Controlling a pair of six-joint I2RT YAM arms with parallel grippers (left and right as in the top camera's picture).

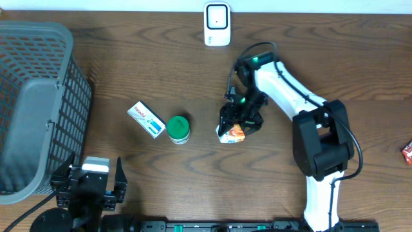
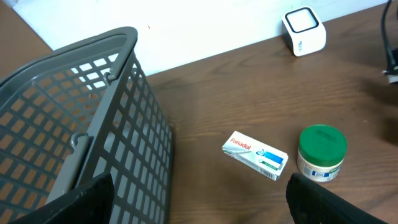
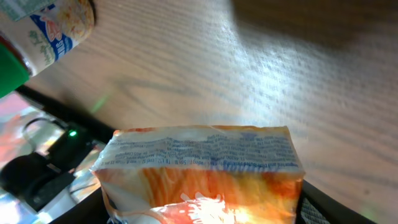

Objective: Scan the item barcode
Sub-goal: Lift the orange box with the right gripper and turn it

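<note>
Grey basket point(image 1: 71, 90); Panadol box point(image 1: 146, 119) beside green-lidded jar point(image 1: 178, 128).

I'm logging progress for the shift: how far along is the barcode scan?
Done: the right gripper has gripped and lifted the orange packet. Still to do: showing its barcode to the white scanner. The left gripper sits open and empty.

So, an orange-and-white packet point(image 1: 232, 134), crinkly with a strip of fine blue print along one edge, is seen mid-tabletop point(image 1: 161, 64), pinched between the fingers of the right tool point(image 1: 239, 124). A white boxy scanner point(image 1: 217, 24) is stood upright at the far edge, well apart from it.
</note>
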